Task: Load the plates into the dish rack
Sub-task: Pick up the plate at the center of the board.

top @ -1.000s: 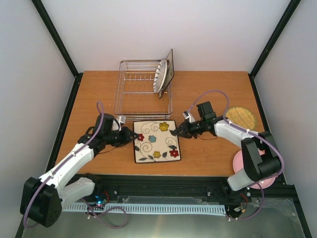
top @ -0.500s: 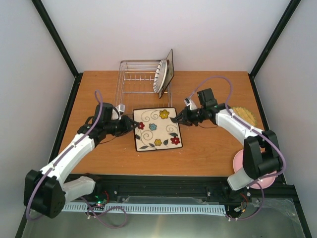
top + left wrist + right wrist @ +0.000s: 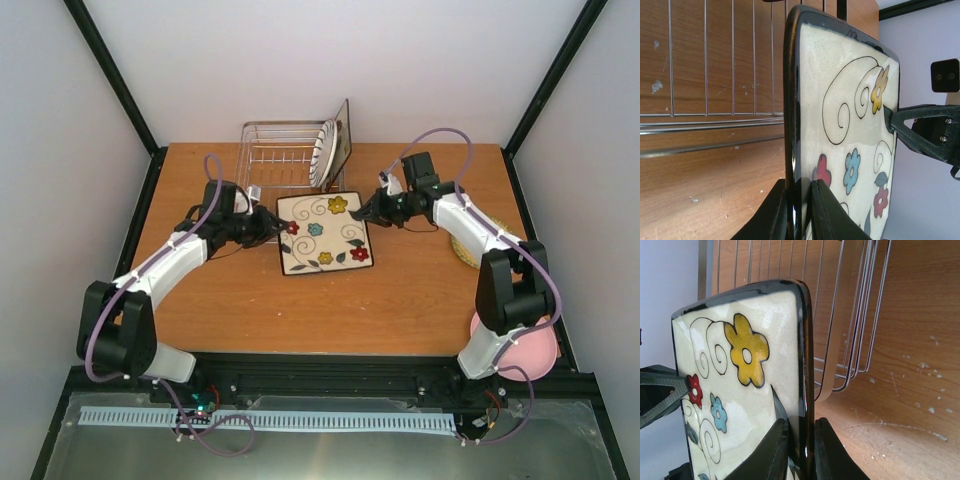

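Observation:
The square white floral plate (image 3: 323, 232) with a dark rim is held between both grippers just in front of the dish rack (image 3: 272, 168). My left gripper (image 3: 283, 231) is shut on its left edge, and my right gripper (image 3: 368, 213) is shut on its right edge. In the left wrist view the jaws (image 3: 800, 210) pinch the plate's rim (image 3: 845, 125). In the right wrist view the jaws (image 3: 799, 450) pinch the rim (image 3: 740, 380). The striped plate (image 3: 323, 153) stands on edge at the rack's right end. The tan plate (image 3: 463, 250) is mostly hidden by the right arm. The pink plate (image 3: 535, 350) lies at the front right.
A brown flat panel (image 3: 344, 135) leans behind the striped plate. The rack's wires show in the left wrist view (image 3: 715, 60) and the right wrist view (image 3: 850, 315). Black frame posts stand at the table's back corners.
Both grippers have carried the floral plate from the table's front middle back toward the rack, and its far edge now sits by the rack's front side.

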`<state>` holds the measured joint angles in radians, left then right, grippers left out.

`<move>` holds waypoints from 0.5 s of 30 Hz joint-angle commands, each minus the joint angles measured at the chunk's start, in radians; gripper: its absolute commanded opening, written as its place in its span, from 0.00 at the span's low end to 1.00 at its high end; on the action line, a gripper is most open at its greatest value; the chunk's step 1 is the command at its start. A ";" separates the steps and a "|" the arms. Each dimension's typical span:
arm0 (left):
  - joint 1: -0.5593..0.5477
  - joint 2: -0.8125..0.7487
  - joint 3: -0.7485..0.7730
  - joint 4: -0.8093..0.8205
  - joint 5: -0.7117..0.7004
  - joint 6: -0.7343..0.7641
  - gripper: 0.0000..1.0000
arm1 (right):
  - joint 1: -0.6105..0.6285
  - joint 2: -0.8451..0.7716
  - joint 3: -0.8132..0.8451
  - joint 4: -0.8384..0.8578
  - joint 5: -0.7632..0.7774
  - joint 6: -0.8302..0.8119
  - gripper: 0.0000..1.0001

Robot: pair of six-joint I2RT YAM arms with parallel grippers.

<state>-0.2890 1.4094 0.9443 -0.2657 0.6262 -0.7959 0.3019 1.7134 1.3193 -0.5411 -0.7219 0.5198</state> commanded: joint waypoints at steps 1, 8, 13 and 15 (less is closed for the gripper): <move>-0.073 0.049 0.067 0.168 0.240 0.072 0.01 | 0.093 0.025 0.107 0.040 -0.232 0.013 0.03; -0.073 0.075 0.031 0.195 0.248 0.077 0.01 | 0.089 0.063 0.133 0.029 -0.242 0.001 0.03; -0.073 0.104 0.002 0.200 0.250 0.092 0.01 | 0.087 0.084 0.131 0.030 -0.246 -0.008 0.03; -0.072 0.118 0.000 0.191 0.246 0.099 0.01 | 0.086 0.093 0.136 0.026 -0.245 -0.013 0.03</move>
<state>-0.2710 1.5024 0.9321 -0.1944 0.6701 -0.7933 0.2920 1.8023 1.3888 -0.5987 -0.7174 0.4789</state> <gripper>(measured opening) 0.104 0.102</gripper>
